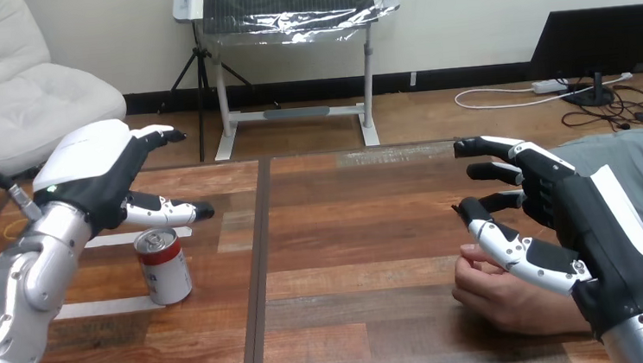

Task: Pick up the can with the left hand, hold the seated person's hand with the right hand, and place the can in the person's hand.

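A red and silver can (164, 266) stands upright on the wooden table (348, 231) at the left. My left hand (97, 177) hovers above and just behind it, fingers straight and spread, touching nothing. The person's hand (504, 293) rests on the table at the lower right, loosely curled. My right hand (563, 214) is raised over it, fingers relaxed and apart, thumb (514, 249) just above the person's knuckles; none of them are curled round it.
Two strips of white tape (107, 307) lie on the table around the can. A dark seam (256, 273) runs down the table between its two halves. The person's forearm enters from the right edge behind my right arm.
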Robot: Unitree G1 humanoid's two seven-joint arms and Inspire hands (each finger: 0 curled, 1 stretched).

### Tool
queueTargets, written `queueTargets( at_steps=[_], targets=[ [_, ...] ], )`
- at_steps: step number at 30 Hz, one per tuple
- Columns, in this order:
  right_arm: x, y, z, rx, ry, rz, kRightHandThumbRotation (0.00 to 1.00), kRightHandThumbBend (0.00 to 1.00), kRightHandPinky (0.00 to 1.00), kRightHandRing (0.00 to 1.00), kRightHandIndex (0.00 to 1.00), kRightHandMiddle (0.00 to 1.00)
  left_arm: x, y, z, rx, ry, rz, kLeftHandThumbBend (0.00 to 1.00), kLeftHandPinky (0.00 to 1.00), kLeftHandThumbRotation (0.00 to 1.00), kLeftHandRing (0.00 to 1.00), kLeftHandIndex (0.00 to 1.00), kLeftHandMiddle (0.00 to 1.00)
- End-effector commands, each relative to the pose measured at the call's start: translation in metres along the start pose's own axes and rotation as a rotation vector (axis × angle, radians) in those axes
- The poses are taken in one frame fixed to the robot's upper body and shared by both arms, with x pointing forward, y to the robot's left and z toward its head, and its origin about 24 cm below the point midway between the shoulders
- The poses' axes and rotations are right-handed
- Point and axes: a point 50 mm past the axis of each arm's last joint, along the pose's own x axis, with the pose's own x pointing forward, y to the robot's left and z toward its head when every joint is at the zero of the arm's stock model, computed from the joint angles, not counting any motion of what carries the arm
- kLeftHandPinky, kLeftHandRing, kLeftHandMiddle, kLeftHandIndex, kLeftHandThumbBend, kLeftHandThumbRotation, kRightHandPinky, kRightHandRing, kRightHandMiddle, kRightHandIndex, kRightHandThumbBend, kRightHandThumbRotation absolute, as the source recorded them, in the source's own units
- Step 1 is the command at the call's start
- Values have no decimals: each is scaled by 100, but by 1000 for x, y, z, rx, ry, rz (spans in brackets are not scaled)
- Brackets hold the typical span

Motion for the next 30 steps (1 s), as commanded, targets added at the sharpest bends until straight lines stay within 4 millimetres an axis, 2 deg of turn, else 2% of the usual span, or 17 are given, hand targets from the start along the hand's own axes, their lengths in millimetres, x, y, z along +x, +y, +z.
queueTargets(
  at_steps=[1,30],
  targets=[
    [13,-7,22,-34,-116,-6,0,38,68,82,76,86,10,29,4,51,-19,74,86,79,50,84,85,87],
    [14,-10,24,-67,-102,24,0,40,74,85,74,85,14,11,-5,22,8,28,88,77,50,83,84,85]
  ],
)
